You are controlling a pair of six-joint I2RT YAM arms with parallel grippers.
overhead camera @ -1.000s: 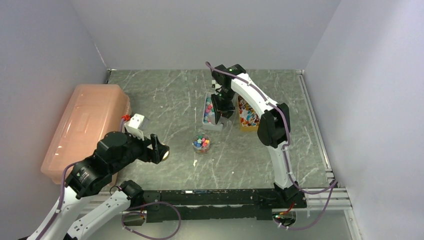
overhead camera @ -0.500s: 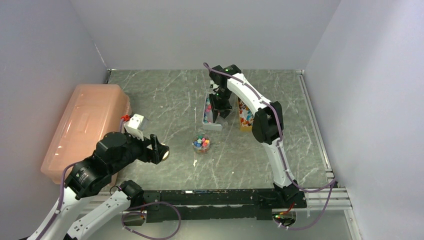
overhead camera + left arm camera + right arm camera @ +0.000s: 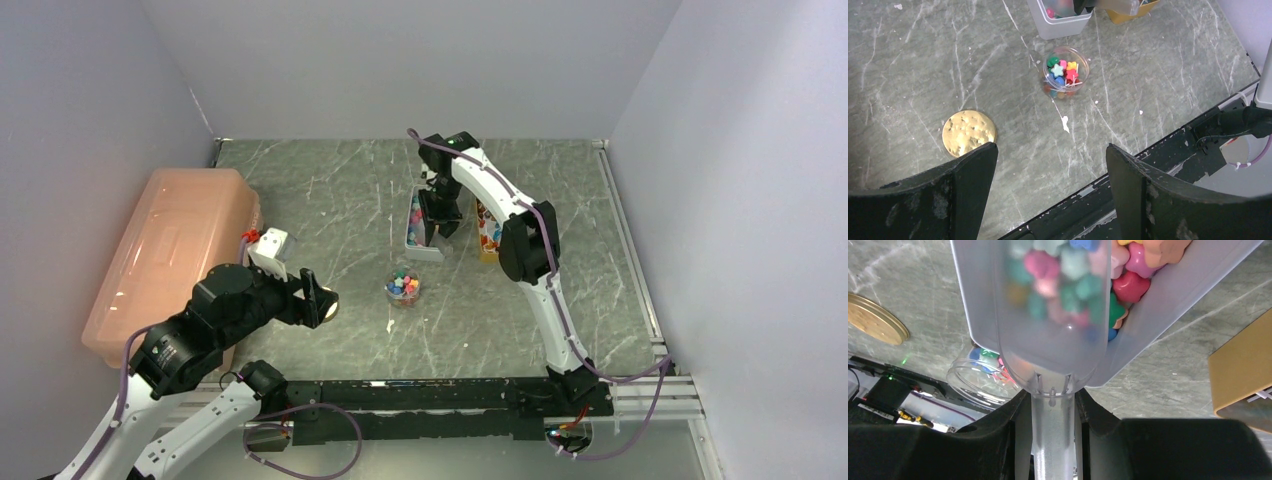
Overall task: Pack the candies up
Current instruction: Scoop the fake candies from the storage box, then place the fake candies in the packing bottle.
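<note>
Over the last second the right arm has drawn its elbow in toward the middle of the table, and its wrist has come down and shifted a little to the left over the grey bin (image 3: 424, 228); the left arm has not stirred.

The right gripper (image 3: 1053, 407) is closed narrowly on the handle of a clear plastic scoop (image 3: 1048, 315), whose bowl sits down inside the bin among the candies (image 3: 1130, 282). They are star-like sweets in pink, green, red and orange, heaped against the bin's wall. Blurred colours show through the scoop, but I cannot tell whether those sweets lie in its bowl or only behind it.

The left gripper (image 3: 1051, 150) hangs with its jaws wide and nothing between them, above the bare table near the gold lid (image 3: 969, 132), which lies flat and well apart from the small clear jar (image 3: 1065, 72). The jar stands open just on the near side of the bin, already holding a mix of candies.

The shift reads as the scoop being worked through the heap for another load; the jar looks nearly full, so the lid's turn is probably close.
</note>
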